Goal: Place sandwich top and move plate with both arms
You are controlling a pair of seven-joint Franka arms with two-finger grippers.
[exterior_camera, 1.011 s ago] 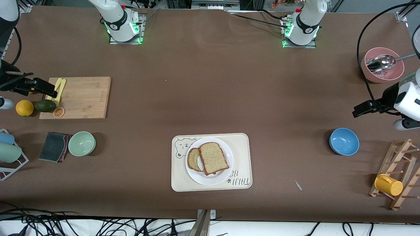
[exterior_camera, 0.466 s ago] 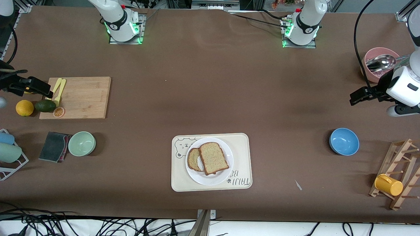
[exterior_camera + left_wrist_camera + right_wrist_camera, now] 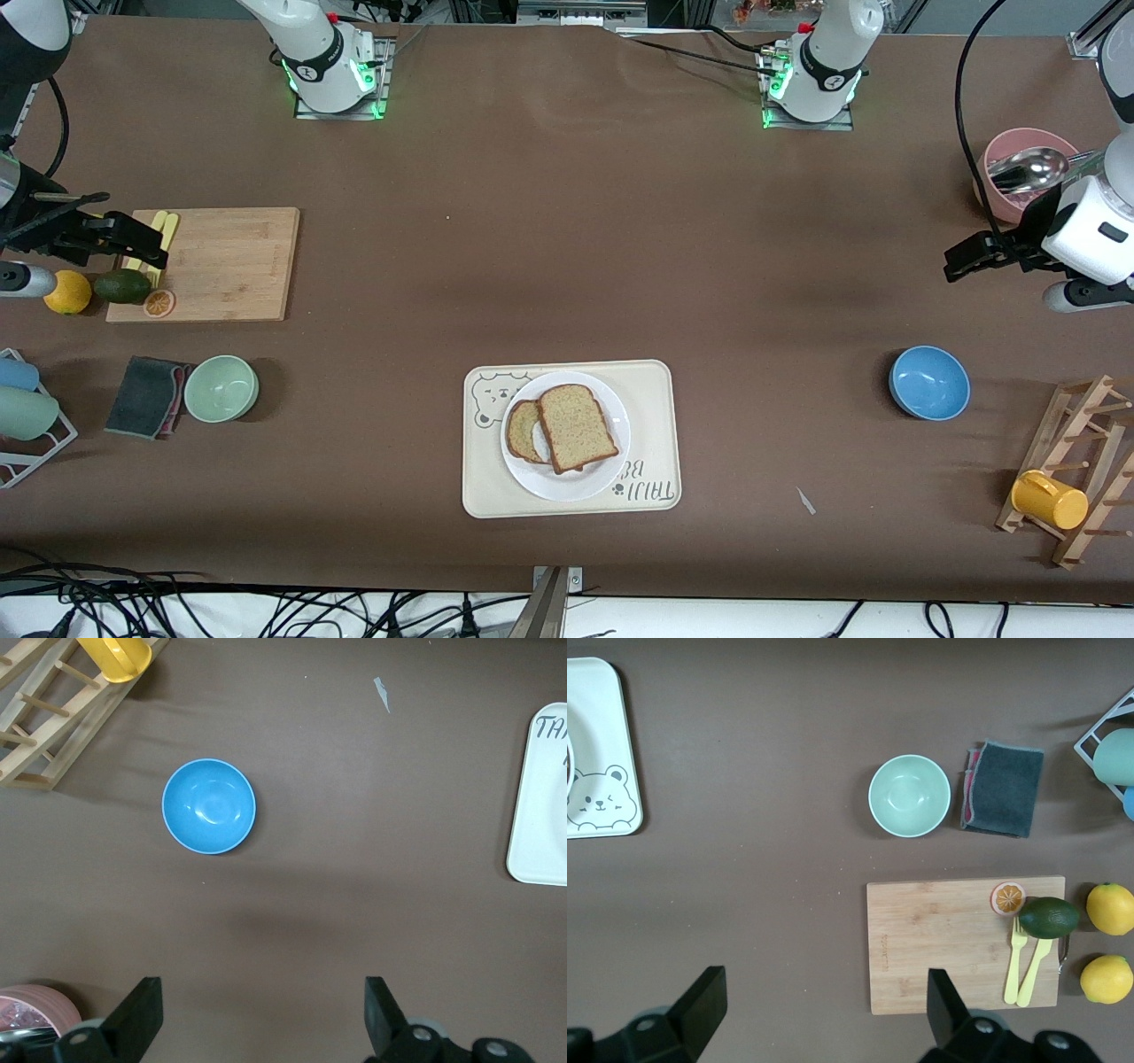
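Note:
The sandwich top [image 3: 577,427], a plain tan speckled slice with a brown crust, lies on the round white plate [image 3: 567,490]. It overlaps a second slice [image 3: 520,431] beneath it. The plate sits on the cream bear tray [image 3: 651,399]. My left gripper [image 3: 961,261] is open and empty, up over bare table between the pink bowl and the blue bowl. In the left wrist view it [image 3: 263,1019] holds nothing. My right gripper [image 3: 140,241] is open and empty over the cutting board's edge by the yellow forks. In the right wrist view it [image 3: 824,1010] holds nothing.
At the right arm's end are a wooden cutting board [image 3: 217,263] with yellow forks, an avocado [image 3: 121,285], a lemon [image 3: 66,292], a green bowl [image 3: 221,388] and a grey cloth [image 3: 146,396]. At the left arm's end are a blue bowl [image 3: 929,382], a pink bowl with a spoon [image 3: 1032,175] and a wooden rack with a yellow cup [image 3: 1050,499].
My left gripper rose away from the blue bowl toward the pink bowl, then held still. My right gripper shifted a little over the cutting board's edge. The plate and slices have not moved.

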